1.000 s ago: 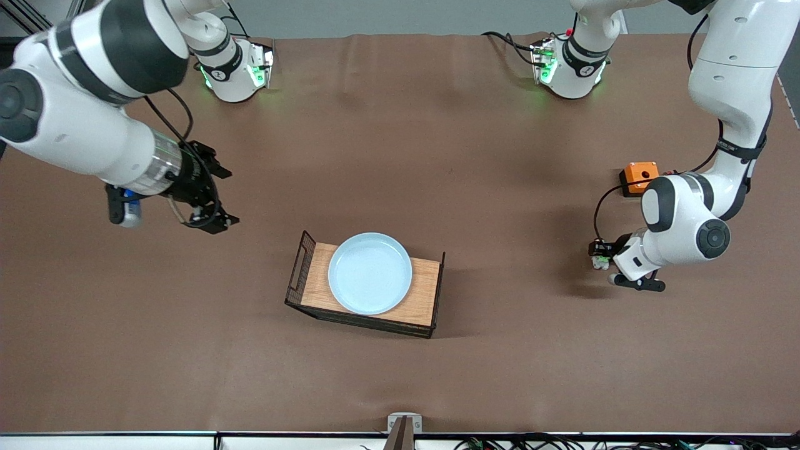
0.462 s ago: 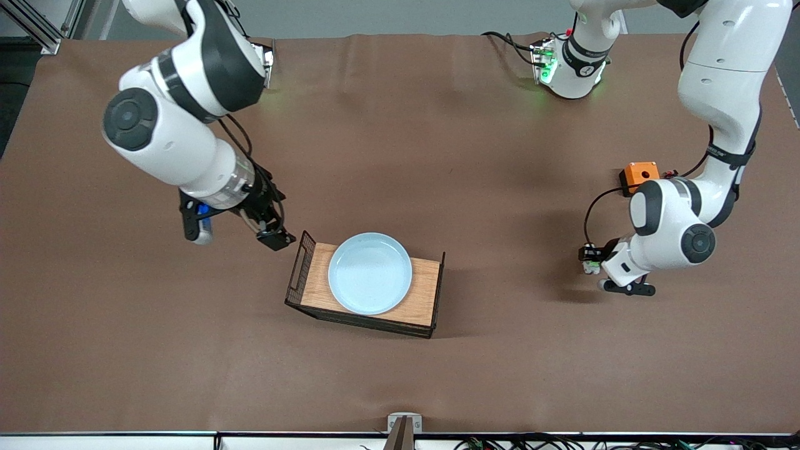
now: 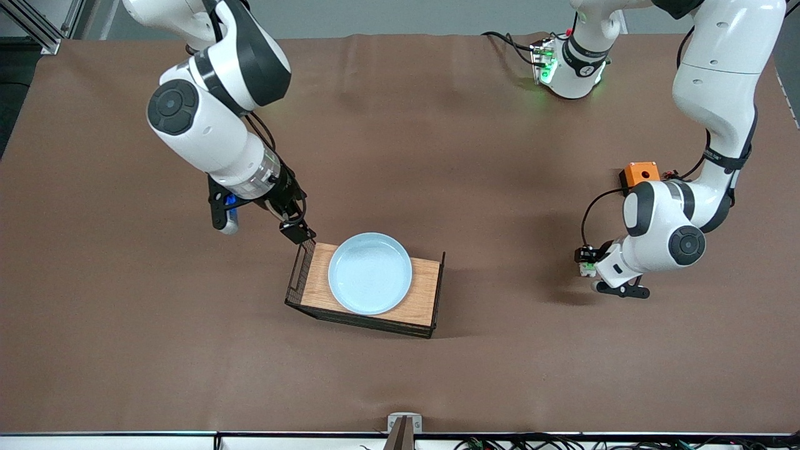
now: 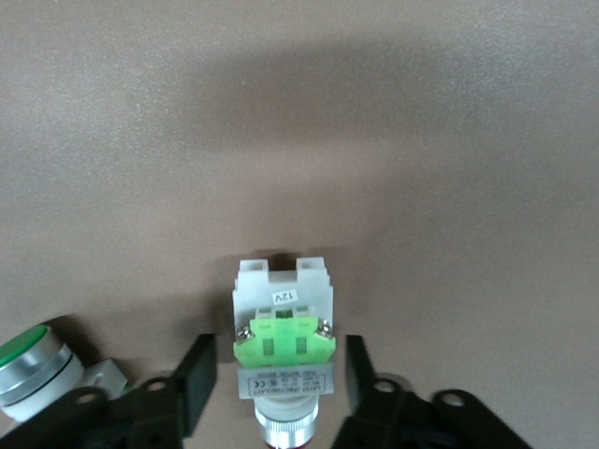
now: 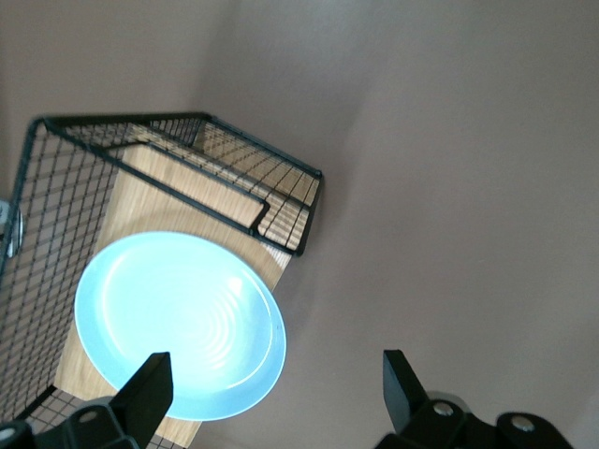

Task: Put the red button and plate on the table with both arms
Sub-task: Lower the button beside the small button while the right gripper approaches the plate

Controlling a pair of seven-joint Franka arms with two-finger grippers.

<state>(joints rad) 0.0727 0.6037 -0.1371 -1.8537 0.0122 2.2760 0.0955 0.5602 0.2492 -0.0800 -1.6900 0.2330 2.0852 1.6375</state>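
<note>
From the front we see the plate [image 3: 370, 273] resting on the wire rack [image 3: 365, 287] mid-tabletop [image 3: 437, 156], the right gripper [image 3: 299, 232] over the rack's end toward the right arm, and the left gripper [image 3: 586, 261] low at the left arm's end. In the left wrist view its fingers [image 4: 192, 379] stand just apart from the red button [image 4: 282, 348] between them on the tabletop, a green-capped button [image 4: 33, 365] lying beside. In the right wrist view the spread fingers [image 5: 150, 388] hang over the plate's edge.

You are getting even, bright overhead light; soft shadows are falling on the table [image 3: 437, 156] beside the wire rack [image 3: 437, 294] and under both arms. The plate [image 5: 178, 323] is showing faint ripple glare (right wrist view), and the wrist views are looking slightly soft.
</note>
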